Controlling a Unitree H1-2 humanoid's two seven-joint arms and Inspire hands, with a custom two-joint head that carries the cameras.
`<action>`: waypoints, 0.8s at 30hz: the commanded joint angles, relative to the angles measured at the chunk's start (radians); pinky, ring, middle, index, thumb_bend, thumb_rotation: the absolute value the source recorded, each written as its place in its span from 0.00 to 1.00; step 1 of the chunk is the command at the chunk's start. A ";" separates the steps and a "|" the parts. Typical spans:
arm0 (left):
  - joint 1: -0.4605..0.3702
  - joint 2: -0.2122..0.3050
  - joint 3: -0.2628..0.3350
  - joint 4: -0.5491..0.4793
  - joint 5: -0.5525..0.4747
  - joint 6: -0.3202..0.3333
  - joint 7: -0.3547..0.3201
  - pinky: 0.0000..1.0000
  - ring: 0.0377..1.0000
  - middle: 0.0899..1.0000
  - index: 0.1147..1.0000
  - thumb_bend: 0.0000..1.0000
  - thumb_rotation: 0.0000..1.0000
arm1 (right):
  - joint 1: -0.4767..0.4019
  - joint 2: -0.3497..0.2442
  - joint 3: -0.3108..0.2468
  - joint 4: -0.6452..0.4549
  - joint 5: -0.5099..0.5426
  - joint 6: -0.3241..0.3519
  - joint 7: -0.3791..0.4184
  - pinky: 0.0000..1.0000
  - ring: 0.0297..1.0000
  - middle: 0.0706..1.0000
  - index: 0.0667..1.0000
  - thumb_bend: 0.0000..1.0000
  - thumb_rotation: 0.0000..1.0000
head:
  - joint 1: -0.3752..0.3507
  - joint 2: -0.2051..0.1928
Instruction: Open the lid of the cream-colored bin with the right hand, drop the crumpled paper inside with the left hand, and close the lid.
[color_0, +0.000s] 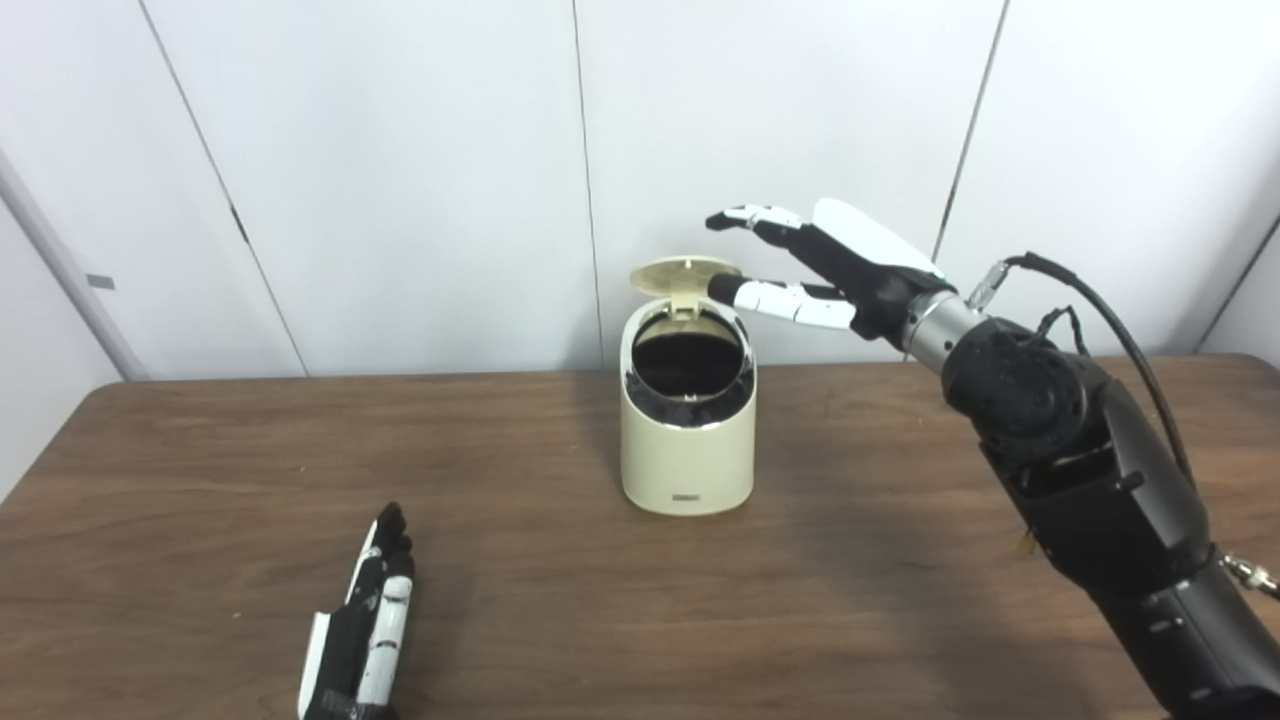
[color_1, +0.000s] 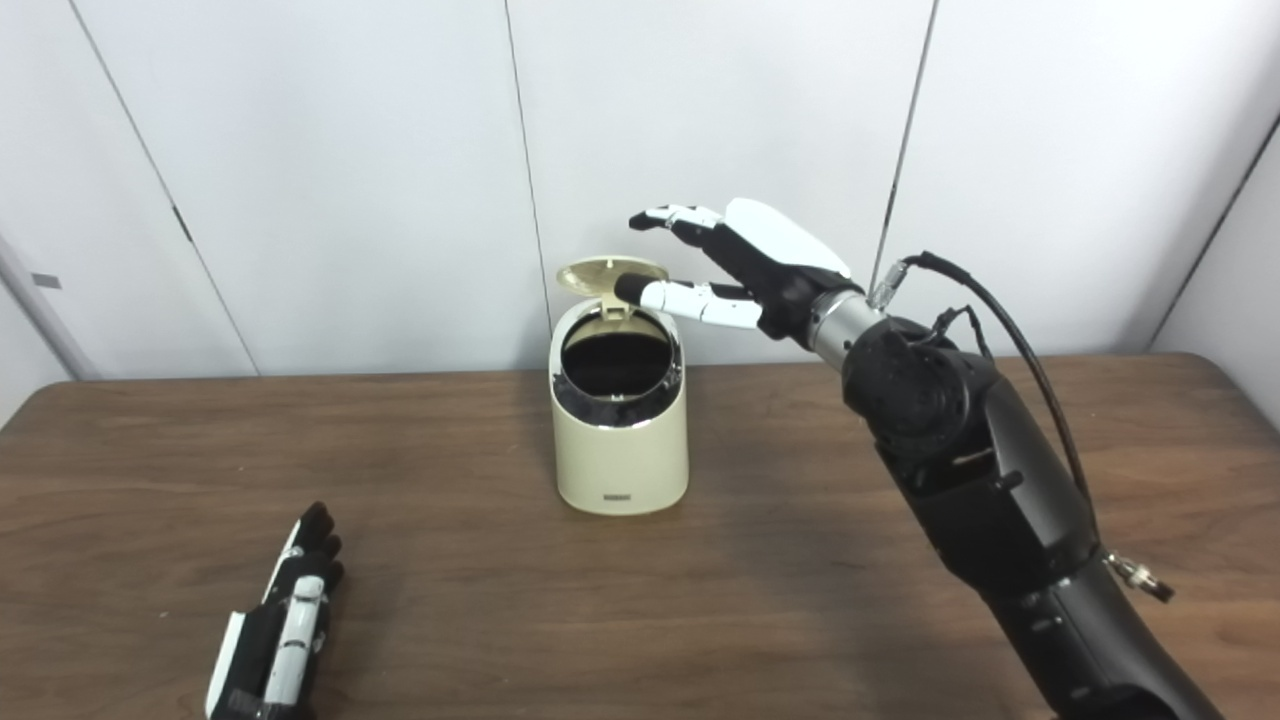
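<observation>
The cream-colored bin (color_0: 688, 440) stands on the wooden table (color_0: 200, 470) near its middle. Its round lid (color_0: 686, 276) is tipped up at the back, and the dark inside shows. My right hand (color_0: 815, 265) hovers just right of the raised lid, fingers spread and holding nothing; the thumb tip is at the lid's edge. My left hand (color_0: 365, 625) lies flat near the table's front left, fingers straight, nothing in it. No crumpled paper shows in either view.
White wall panels (color_0: 400, 180) stand close behind the table. My right arm (color_0: 1090, 480) reaches over the table's right side. A dark cable (color_0: 1110, 320) loops above the forearm.
</observation>
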 joint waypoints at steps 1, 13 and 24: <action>0.001 -0.013 -0.019 0.031 0.009 0.007 -0.004 1.00 1.00 1.00 0.99 0.47 0.79 | -0.054 -0.021 -0.010 -0.038 -0.012 -0.008 0.005 0.92 0.99 0.95 0.88 0.61 1.00 | 0.000 0.001; -0.005 -0.004 -0.030 0.040 0.034 0.004 0.002 1.00 1.00 0.99 0.98 0.47 0.81 | -0.030 -0.008 0.023 -0.043 -0.052 0.003 0.052 0.96 1.00 0.98 0.90 0.64 1.00 | 0.006 0.007; -0.003 -0.006 -0.033 0.043 0.039 -0.001 0.003 1.00 1.00 0.98 0.98 0.47 0.81 | 0.012 -0.013 0.048 -0.054 -0.068 0.001 0.078 0.95 1.00 0.97 0.92 0.64 0.99 | 0.019 0.009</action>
